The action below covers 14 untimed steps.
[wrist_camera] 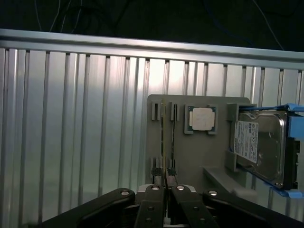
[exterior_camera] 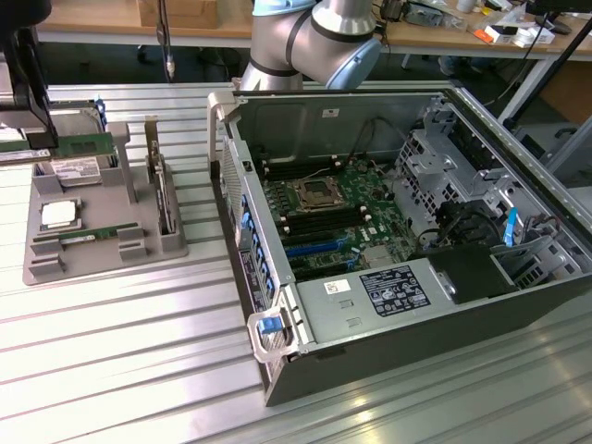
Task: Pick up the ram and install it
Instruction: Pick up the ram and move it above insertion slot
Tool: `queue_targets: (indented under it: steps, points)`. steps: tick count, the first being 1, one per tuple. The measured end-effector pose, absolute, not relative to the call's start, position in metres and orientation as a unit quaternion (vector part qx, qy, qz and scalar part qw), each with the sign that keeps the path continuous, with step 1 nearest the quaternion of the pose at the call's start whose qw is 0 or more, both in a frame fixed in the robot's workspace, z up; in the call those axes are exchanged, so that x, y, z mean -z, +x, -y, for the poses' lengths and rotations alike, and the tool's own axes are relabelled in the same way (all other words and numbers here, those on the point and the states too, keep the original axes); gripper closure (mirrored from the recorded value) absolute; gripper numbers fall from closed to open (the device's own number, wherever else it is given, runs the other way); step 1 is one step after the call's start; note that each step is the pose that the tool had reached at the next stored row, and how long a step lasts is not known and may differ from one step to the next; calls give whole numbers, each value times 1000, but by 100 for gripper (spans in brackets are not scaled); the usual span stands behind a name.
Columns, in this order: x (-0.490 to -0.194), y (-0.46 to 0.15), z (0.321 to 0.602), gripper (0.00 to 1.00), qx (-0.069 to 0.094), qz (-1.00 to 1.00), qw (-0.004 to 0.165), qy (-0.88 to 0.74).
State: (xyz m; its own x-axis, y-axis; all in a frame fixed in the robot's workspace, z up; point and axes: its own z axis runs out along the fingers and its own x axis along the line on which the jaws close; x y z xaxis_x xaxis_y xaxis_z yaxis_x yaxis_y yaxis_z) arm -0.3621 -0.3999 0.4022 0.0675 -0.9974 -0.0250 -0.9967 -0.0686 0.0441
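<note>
Robot workstation during memory installation. The gripper (wrist_camera: 165, 176) hangs over a gray parts tray (exterior_camera: 104, 261) at the exterior view's left, with its fingers (wrist_camera: 155, 176) drawn almost together and pinching the ram (exterior_camera: 90, 145) near its middle. The ram is a narrow green board held level, on its long edge, and appears lifted clear of the tray. In the wrist view a thin edge runs out from between the fingertips, in line with the tray's slotted holders. A second memory stick (exterior_camera: 88, 234) lies in the holders on the tray's near side. Beside it rests a square silver processor chip (exterior_camera: 57, 215), and beyond that a hard drive (exterior_camera: 74, 171) with a white label, seated in a blue carrier. The tray stands on a ribbed metal table (exterior_camera: 139, 351). Close beside it, toward the exterior view's right, an open computer case (exterior_camera: 435, 324) lies on its side. This exposes the green motherboard (exterior_camera: 324, 215) with its empty processor socket and rows of black and blue memory slots (exterior_camera: 314, 248). The arm (exterior_camera: 314, 37) rises behind the case.
</note>
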Motion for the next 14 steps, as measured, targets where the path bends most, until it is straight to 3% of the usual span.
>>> queue_targets:
  steps: [14]
  points:
    - [-414, -355, 400, 88, 24, 682, 8, 731]
